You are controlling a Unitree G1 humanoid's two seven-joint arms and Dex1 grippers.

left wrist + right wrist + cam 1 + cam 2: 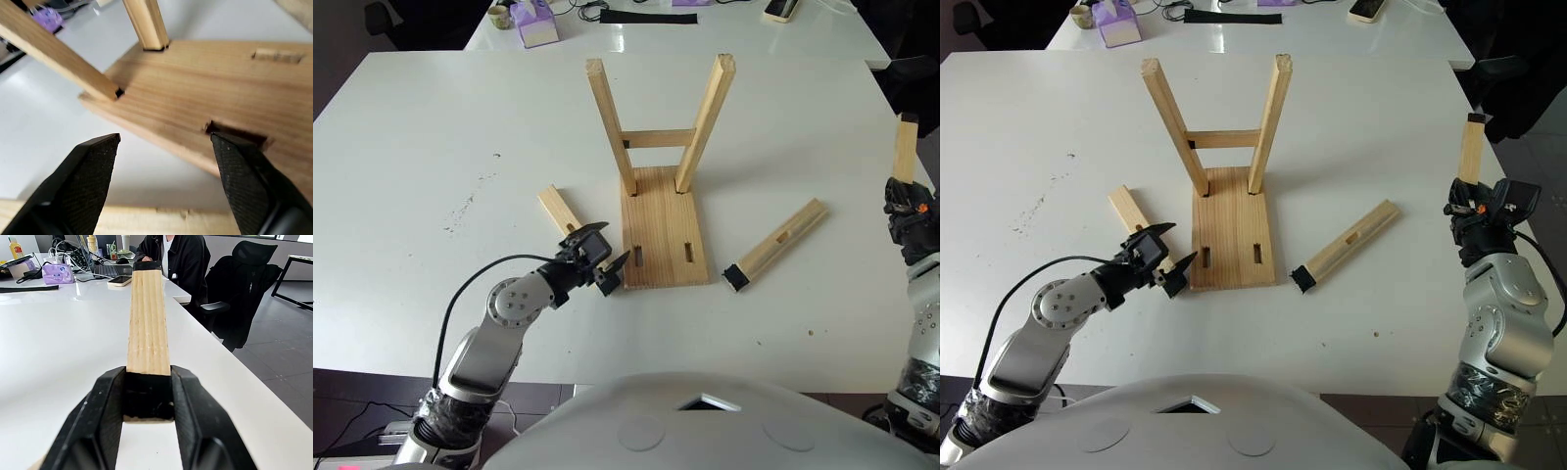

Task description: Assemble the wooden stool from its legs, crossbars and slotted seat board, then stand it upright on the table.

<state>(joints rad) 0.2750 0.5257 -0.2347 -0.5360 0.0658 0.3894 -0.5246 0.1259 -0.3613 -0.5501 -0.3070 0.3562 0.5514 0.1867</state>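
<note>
Shows seat board flat on table, two legs and crossbar slotted at its far end. Holds left end effector spread wide, empty, at board's near left corner, covering part of a loose piece. Clamps right end effector on a crossbar far right of board.

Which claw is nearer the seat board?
Left. Left claw is open at the seat board's near left corner; the right claw is at the table's right edge, shut on a crossbar.

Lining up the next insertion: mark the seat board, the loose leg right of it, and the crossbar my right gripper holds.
seat board [664, 227], left eye view, bare middle of its face.
loose leg [779, 242], left eye view, mid-length.
held crossbar [148, 318], right wrist view, face above the jaws.
</note>
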